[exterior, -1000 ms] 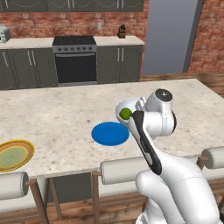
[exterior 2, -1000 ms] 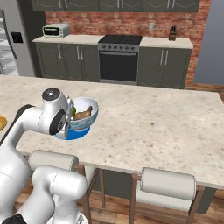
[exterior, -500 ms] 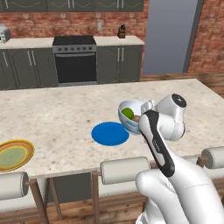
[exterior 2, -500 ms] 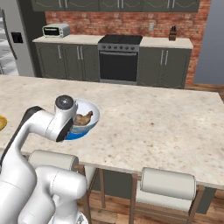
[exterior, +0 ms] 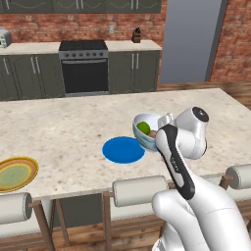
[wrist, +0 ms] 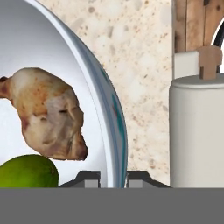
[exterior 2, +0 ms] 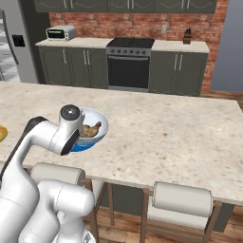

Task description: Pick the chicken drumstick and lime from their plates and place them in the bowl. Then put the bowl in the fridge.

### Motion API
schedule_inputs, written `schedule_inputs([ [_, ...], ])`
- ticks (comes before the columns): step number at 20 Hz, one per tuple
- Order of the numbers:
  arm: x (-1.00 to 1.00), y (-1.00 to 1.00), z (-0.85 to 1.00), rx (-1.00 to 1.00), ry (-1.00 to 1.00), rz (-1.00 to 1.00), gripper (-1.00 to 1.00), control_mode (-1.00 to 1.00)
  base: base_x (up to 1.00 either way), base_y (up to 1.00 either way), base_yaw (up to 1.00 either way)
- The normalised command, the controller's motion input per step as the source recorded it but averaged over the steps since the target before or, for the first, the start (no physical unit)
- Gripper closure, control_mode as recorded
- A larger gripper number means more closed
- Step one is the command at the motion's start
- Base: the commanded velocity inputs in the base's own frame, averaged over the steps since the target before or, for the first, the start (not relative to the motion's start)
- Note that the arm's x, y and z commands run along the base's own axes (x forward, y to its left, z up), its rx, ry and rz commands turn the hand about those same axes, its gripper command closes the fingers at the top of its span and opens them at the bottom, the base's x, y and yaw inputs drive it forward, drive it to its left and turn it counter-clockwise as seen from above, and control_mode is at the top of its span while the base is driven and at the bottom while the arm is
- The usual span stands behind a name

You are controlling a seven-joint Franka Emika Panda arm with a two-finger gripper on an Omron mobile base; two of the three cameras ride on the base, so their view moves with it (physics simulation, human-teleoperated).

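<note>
The pale blue-white bowl [exterior: 146, 133] [exterior 2: 95, 127] hangs just over the island counter, by the right edge of the blue plate [exterior: 122, 149]. My gripper [wrist: 113, 178] is shut on the bowl's near rim [wrist: 114, 131], one fingertip on each side of the wall. Inside the bowl lie the brown chicken drumstick [wrist: 48, 118] [exterior 2: 91, 129] and the green lime [wrist: 27, 171] [exterior: 143, 128], touching each other. The yellow-orange plate [exterior: 14, 172] sits bare at the counter's left end. At the left edge of the right base view stands the grey fridge [exterior 2: 10, 57].
White-cushioned stools [exterior: 142, 188] [exterior 2: 182, 199] line the counter's near edge, one close beside the bowl in the hand view [wrist: 197, 131]. A black oven [exterior: 84, 68] and dark cabinets run along the back wall. A toaster [exterior 2: 60, 32] sits on the back counter.
The arm's wrist swung slightly right during the first half second, then held. The bowl, still gripped, has barely shifted.
</note>
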Motion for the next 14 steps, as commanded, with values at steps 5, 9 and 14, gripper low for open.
schedule_inputs([
  [5, 0.0, 0.0, 0.0, 0.0, 0.0, 0.0, 1.0, 1.0, 0.0, 0.0, 0.0],
  [9, 0.0, 0.0, 0.0, 0.0, 0.0, 0.0, 1.0, 1.0, 0.0, 0.0, 0.0],
  [14, 0.0, 0.0, 0.0, 0.0, 0.0, 0.0, 1.0, 1.0, -0.05, 0.0, 0.01],
])
